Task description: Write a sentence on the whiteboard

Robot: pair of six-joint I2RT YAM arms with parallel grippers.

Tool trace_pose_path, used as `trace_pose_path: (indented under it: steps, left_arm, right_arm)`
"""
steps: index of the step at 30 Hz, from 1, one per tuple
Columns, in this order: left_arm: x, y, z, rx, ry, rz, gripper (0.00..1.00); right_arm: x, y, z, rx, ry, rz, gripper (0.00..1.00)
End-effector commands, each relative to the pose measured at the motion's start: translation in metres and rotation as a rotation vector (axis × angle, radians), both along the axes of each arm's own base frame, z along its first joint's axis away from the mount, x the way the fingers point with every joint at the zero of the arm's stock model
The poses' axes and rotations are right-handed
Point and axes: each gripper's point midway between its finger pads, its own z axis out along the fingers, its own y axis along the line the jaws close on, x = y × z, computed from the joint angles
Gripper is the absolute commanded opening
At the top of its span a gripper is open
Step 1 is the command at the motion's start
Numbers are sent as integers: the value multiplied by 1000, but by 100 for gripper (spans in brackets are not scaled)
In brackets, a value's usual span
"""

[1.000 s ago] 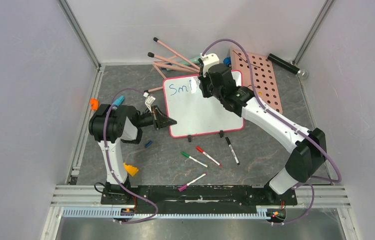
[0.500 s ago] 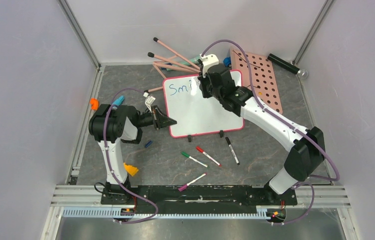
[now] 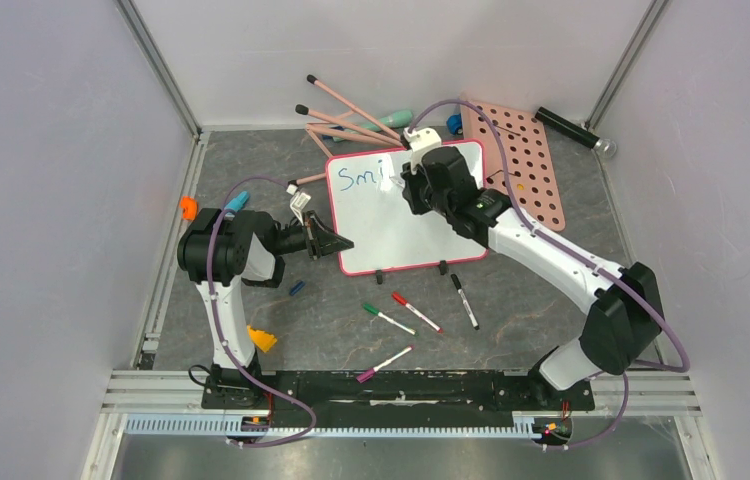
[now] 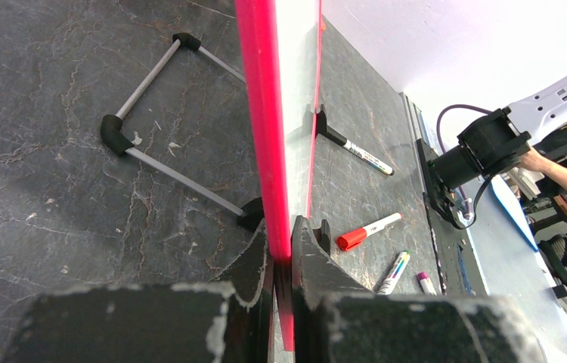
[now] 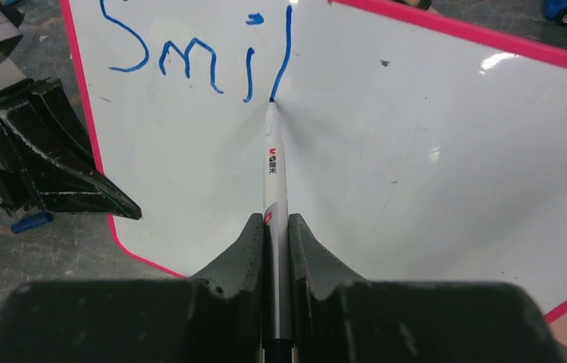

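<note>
- My left gripper [image 4: 280, 234] is clamped on the pink-red rim of the whiteboard [image 4: 265, 113], at its near-left corner.
- The whiteboard sits mid-table [image 3: 251, 180], with the pink pegboard [image 3: 531, 170] just beside its right edge.
- My right gripper [image 5: 277, 223] is closed on a white marker [image 5: 274, 166]. The tip touches the board at the foot of a blue stroke.
- The sentence [image 5: 190, 53] reads "Smil", at the board's top left.
- A red-capped marker [image 3: 416, 312] lies loose in front of the board.

The left arm [image 3: 223, 300] folds at near left, the left gripper [image 3: 337, 243] pinching the whiteboard [image 3: 401, 232] edge. The right arm [image 3: 551, 262] stretches to mid-table, the right gripper [image 5: 277, 224] clamping a marker [image 5: 274, 162].
</note>
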Motion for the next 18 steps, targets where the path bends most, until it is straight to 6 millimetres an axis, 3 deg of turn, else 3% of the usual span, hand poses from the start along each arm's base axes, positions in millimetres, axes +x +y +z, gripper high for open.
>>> trace_pose_path:
  steps: [1,12,18]
  left_arm:
    - [18,5,-15,73,-253,71,2]
    - [18,5,-14,73,-254,72,2]
    - [19,5,-14,73,-254,71,2]
  right_arm:
    - [-7,-3,0,33,1,7,0]
    - [-11,2,37,94,-52,41,0]
    - [-9,-10,51,80,-94,-5,0]
